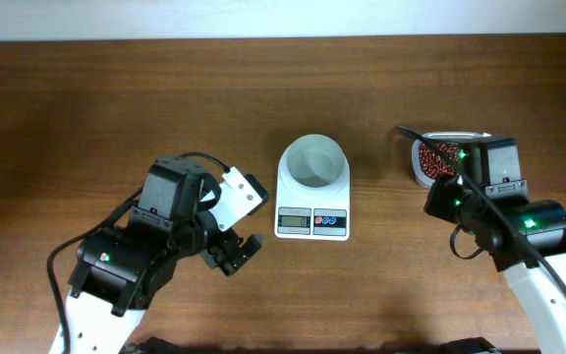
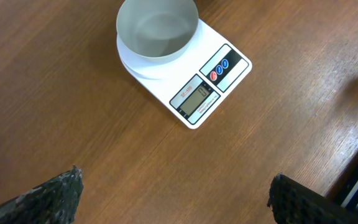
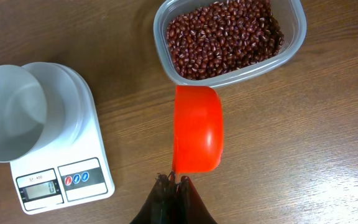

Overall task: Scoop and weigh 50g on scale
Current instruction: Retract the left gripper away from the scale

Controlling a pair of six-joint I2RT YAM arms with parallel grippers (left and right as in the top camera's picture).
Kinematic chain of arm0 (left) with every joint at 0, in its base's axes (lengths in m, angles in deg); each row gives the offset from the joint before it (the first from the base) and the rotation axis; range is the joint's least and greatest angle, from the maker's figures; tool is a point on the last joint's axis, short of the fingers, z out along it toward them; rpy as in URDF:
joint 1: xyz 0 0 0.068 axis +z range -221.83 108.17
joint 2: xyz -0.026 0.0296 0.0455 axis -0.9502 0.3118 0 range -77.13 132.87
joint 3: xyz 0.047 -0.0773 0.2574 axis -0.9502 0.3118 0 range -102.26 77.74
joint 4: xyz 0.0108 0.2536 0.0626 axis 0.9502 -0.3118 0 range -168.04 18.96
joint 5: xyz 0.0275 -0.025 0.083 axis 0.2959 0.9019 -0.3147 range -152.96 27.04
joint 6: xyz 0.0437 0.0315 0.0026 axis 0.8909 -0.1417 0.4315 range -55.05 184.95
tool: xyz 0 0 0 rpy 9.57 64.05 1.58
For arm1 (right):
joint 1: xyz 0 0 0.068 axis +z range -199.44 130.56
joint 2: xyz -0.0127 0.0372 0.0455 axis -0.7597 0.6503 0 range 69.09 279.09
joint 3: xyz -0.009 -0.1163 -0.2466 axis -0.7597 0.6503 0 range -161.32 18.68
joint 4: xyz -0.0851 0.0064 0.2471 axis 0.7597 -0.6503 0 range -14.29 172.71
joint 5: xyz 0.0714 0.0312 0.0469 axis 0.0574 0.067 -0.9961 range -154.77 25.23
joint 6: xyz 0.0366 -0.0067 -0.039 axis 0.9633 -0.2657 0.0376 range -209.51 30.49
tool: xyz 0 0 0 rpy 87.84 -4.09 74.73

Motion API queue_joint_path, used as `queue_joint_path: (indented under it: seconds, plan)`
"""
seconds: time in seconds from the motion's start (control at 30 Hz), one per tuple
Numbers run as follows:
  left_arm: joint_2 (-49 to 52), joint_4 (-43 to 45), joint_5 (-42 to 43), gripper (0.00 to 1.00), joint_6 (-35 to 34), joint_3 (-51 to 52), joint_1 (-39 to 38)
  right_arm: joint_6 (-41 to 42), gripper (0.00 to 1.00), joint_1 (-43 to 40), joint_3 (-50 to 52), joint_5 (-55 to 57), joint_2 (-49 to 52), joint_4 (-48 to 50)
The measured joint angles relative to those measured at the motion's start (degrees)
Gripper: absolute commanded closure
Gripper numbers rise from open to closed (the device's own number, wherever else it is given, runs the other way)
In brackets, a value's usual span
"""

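Observation:
The white scale (image 1: 312, 218) stands mid-table with an empty white bowl (image 1: 312, 162) on it; both also show in the left wrist view, scale (image 2: 210, 81) and bowl (image 2: 157, 28). My left gripper (image 2: 176, 176) hangs open over bare wood just in front and to the left of the scale, with nothing between its fingers. Red-brown beans (image 3: 225, 34) fill a clear tub (image 3: 294, 37) right of the scale. My right gripper (image 3: 174, 180) is shut on the handle of an orange scoop (image 3: 196, 130), which hovers just in front of the tub. The scoop's inside is hidden.
The scale's display (image 3: 39, 188) and its red and blue buttons (image 3: 76, 179) face the table's front. The right arm (image 1: 519, 226) covers part of the tub from above. Bare wooden tabletop (image 1: 116, 98) lies all around.

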Motion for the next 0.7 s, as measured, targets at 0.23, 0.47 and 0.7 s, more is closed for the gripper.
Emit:
queue_joint_path:
  seconds: [0.23, 0.47, 0.7]
  plan:
    - [4.9, 0.2, -0.2, 0.0, 0.0, 0.0, 0.0, 0.0, 0.96, 0.0, 0.0, 0.0, 0.0, 0.0]
    - [8.0, -2.2, -0.2, 0.01, 2.2, 0.0, 0.0, 0.0, 0.96, 0.0, 0.0, -0.2, 0.0, 0.0]
    - [8.0, -1.8, 0.9, 0.01, 3.7, 0.0, 0.8, 0.0, 0.96, 0.0, 0.0, -0.2, 0.0, 0.0]
